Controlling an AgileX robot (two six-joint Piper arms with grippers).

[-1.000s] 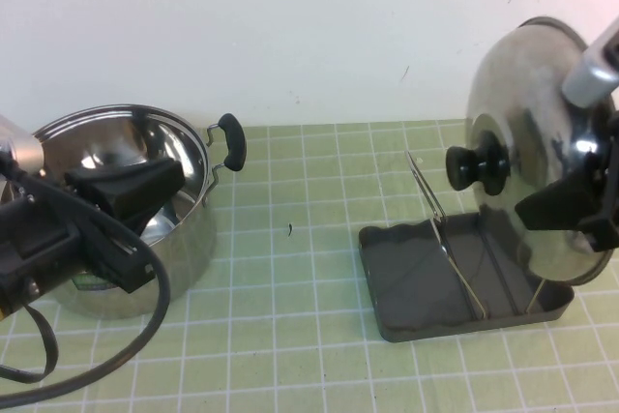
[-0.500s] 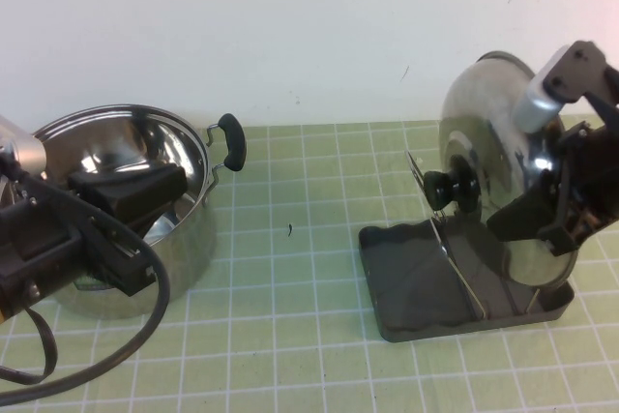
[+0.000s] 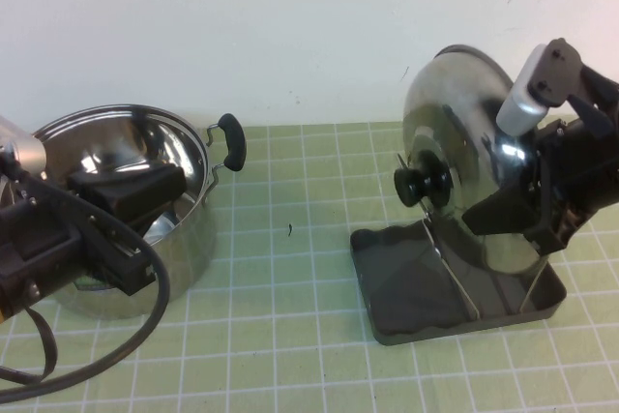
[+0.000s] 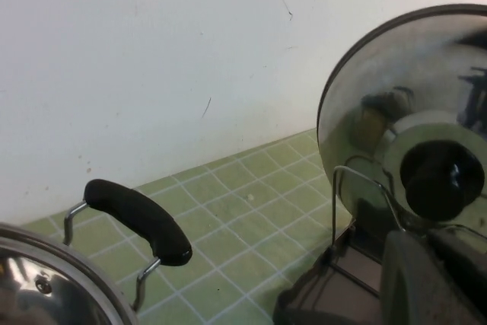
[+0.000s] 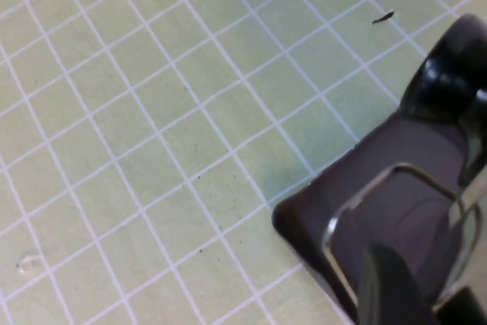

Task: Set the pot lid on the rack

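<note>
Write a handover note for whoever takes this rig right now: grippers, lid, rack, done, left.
Right gripper: opening on the pot lid at its rim, the lid on edge over the rack, knob facing the robot's left.
Left gripper: at the steel pot on the left, idle; fingers shut on nothing.
Done: lid is off the pot and at the rack, its lower edge down among the wire loops.
Left: confirm the lid is seated between the loops, finish releasing, withdraw the right arm.

Staged robot test bench with kitchen props: worktop (image 3: pixel 290 287) covered in a green grid-pattern mat, bare white wall (image 3: pixel 242 26) behind with scuffs, a steel pot (image 3: pixel 126 210) and a dish rack (image 3: pixel 455 282) set out.
</note>
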